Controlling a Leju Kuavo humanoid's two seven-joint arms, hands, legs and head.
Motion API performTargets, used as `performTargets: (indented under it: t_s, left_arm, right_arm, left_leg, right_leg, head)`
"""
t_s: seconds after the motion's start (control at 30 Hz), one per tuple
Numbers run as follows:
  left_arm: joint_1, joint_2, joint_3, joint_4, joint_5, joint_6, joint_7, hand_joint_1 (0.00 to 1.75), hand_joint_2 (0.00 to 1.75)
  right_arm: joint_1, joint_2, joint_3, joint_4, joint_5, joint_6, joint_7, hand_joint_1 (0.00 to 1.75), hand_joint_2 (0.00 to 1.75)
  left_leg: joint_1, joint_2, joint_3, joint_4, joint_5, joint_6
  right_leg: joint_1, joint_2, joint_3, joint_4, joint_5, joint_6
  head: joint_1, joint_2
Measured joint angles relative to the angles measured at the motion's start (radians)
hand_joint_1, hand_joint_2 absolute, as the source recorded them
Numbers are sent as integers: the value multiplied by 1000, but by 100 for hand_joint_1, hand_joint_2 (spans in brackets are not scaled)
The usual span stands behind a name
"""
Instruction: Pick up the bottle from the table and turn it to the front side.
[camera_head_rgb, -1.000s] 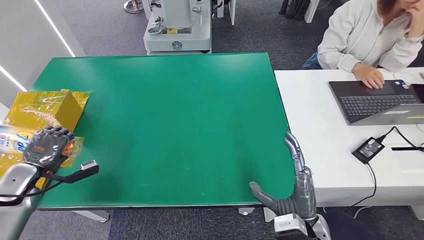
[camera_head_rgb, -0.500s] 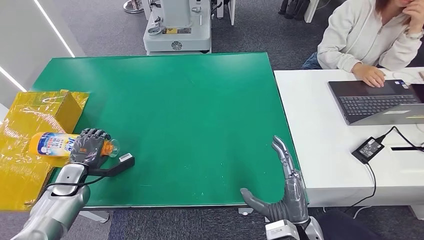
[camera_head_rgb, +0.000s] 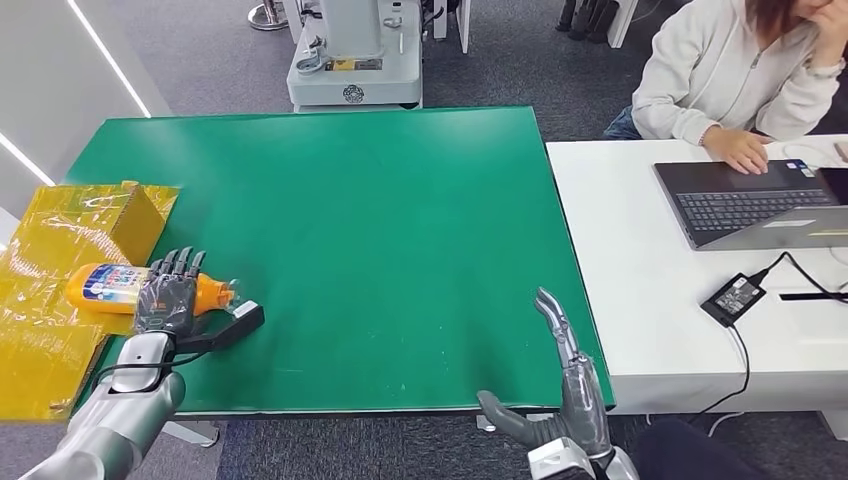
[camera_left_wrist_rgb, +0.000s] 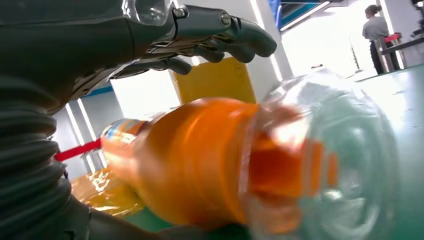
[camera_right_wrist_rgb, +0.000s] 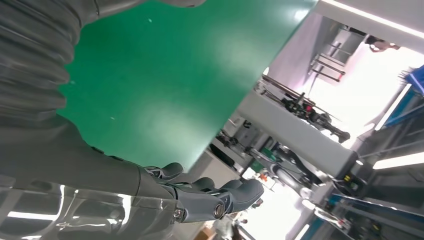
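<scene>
An orange bottle (camera_head_rgb: 105, 285) with a colourful label and a clear cap lies on its side at the left edge of the green table (camera_head_rgb: 380, 220). My left hand (camera_head_rgb: 165, 300) is over its neck end, fingers stretched out straight. In the left wrist view the fingers (camera_left_wrist_rgb: 220, 30) stand clear above the bottle (camera_left_wrist_rgb: 200, 160), with a gap between them, and the thumb lies below it. My right hand (camera_head_rgb: 565, 410) is at the table's front edge, right of centre, fingers spread and holding nothing; the right wrist view also shows this hand (camera_right_wrist_rgb: 190, 200).
A yellow box (camera_head_rgb: 90, 215) and crinkled yellow wrap (camera_head_rgb: 40, 340) sit at the table's left end. On the right stands a white table (camera_head_rgb: 640, 260) with a laptop (camera_head_rgb: 750, 200) and power adapter (camera_head_rgb: 737, 297); a person (camera_head_rgb: 720, 70) sits there. A grey machine base (camera_head_rgb: 355, 60) stands behind.
My left hand carried the bottle rightward from over the yellow wrap to the table's left edge, then its fingers straightened off the bottle. My right hand sank lower and shifted slightly left.
</scene>
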Motion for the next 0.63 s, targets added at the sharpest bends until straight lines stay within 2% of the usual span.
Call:
performTargets:
  t_s: [0.1, 0.17, 0.27, 0.37, 0.5, 0.63]
  left_arm:
    - [38, -34, 55, -27, 74, 61, -113, 0, 175]
    - [86, -80, 114, -94, 116, 73, -228, 0, 175]
    - [171, -180, 202, -239, 186, 76, -430, 0, 175]
    - [256, -282, 256, -410, 350, 77, -609, 0, 175]
    - [362, -371, 238, -632, 603, 79, -712, 0, 175]
    - [410, -410, 198, -754, 722, 80, -751, 0, 175]
  right_arm:
    - [17, -1, 0, -1, -4, 3, 3, 0, 175]
    - [20, -1, 0, 3, -12, 6, 2, 0, 175]
    - [21, -1, 0, 12, -28, -1, -4, 0, 175]
    - [21, -1, 0, 20, -48, -13, -8, 0, 175]
    - [21, 2, 0, 23, -82, -25, -10, 0, 175]
    - [20, 6, -2, 24, -108, -29, -18, 0, 175]
  left_leg:
    - [0, 0, 0, 0, 0, 0]
    - [-1, -1, 0, 0, 0, 0]
    - [-1, -1, -2, 1, 0, 1]
    - [-2, 0, -2, 1, -2, 3]
    - [-2, 0, -2, 2, -4, 6]
    - [-1, -2, -3, 2, -4, 6]
  right_leg:
    - [0, 0, 0, 0, 0, 0]
    - [-1, -1, 0, -1, 0, 0]
    - [-1, -1, 0, -1, 0, 1]
    - [-2, 1, 0, -2, 0, 1]
    - [-2, 0, 0, -3, -1, 3]
    - [-2, -3, 1, -3, -2, 4]
  head:
    - [0, 0]
    - [0, 0]
    - [0, 0]
    - [0, 0]
    - [0, 0]
    - [0, 0]
